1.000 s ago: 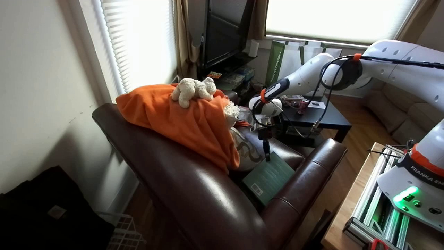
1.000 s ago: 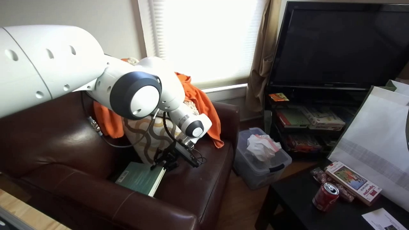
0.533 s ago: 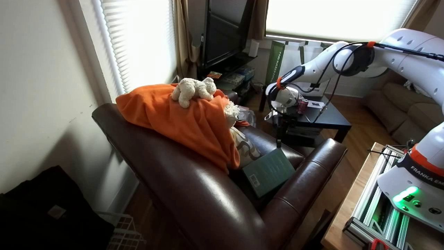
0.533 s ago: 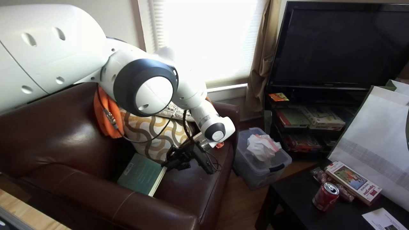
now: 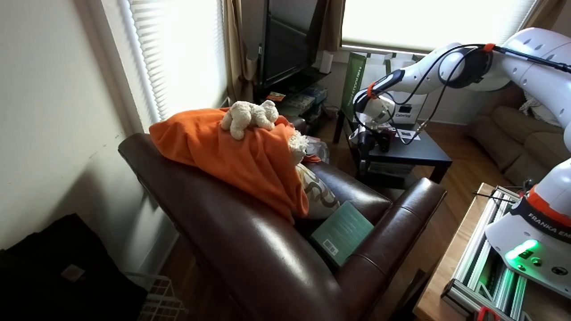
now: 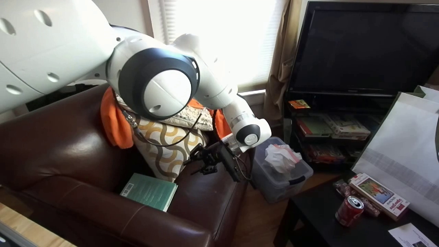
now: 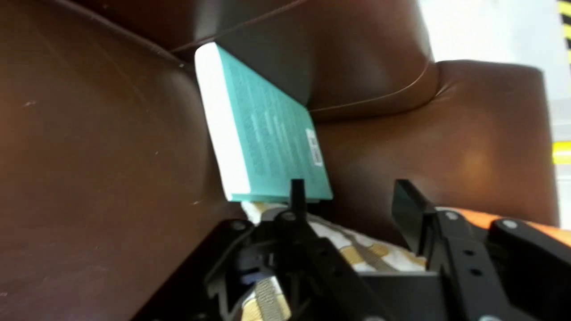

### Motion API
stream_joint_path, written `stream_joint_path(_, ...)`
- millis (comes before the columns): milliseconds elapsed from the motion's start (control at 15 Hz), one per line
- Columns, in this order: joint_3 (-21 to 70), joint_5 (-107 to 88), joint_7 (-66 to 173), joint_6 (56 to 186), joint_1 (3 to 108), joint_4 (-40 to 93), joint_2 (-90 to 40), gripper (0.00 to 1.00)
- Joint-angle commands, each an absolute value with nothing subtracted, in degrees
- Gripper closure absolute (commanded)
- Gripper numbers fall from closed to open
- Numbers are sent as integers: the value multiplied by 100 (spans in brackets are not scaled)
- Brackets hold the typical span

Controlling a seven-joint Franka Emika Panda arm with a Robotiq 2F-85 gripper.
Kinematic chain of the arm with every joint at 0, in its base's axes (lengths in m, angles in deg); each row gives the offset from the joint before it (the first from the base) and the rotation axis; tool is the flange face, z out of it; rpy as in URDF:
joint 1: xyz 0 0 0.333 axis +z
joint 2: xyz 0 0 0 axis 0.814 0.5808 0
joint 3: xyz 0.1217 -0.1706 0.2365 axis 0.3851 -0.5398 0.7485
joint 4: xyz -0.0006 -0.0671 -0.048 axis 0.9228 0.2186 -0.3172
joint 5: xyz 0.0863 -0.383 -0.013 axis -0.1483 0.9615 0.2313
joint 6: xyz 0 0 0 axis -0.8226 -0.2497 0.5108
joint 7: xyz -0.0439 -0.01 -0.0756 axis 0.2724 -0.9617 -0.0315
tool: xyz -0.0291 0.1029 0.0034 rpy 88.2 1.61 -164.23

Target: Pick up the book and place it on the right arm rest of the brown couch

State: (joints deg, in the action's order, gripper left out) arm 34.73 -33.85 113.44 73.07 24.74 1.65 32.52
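Note:
The teal-green book [image 5: 342, 234] lies on the seat of the brown couch [image 5: 250, 240], in the corner beside the right arm rest [image 5: 397, 232]. In an exterior view, the book [image 6: 151, 191] shows its barcode and pale page edge, with the arm rest [image 6: 137, 218] in front. My gripper [image 6: 189, 168] hovers above the seat, apart from the book, on its front side. In the wrist view, the gripper [image 7: 350, 183] has its fingers wide apart with nothing between them. The book [image 7: 272, 129] lies beyond, against the arm's inner side; one fingertip overlaps its near edge in the picture.
A patterned cushion [image 6: 161, 144] and orange blanket [image 5: 232, 156] with a white teddy bear [image 5: 250, 117] are on the couch. A clear bin [image 6: 281, 185] stands beside it. A black table [image 6: 319, 212] bears a soda can [image 6: 349, 211] and a paper bag.
My gripper has moved up and away from the book, toward the couch's front. Half a second ago the book's edge was raised at the fingertips; now the book rests lower, apart from them.

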Motion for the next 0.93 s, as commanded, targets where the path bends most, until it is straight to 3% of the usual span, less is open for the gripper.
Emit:
stream_joint_path(0, 3404, -3600, 10754, 8554, 2953, -4, 3698, 16)
stream_joint_path(133, 3505, -3474, 10589, 8756, 3128, -275, 4025, 2)
stream_joint_path(200, 3569, -3370, 10642, 8625, 3208, -488, 4213, 0)
stream_joint_path(533, 3548, -2907, 10799, 8088, 3587, -1138, 4805, 0)
stream_joint_path(600, 3476, -2849, 10914, 8239, 3642, -513, 4419, 0)
stream_joint_path(867, 3369, -2386, 11230, 8366, 3756, -430, 4460, 0)
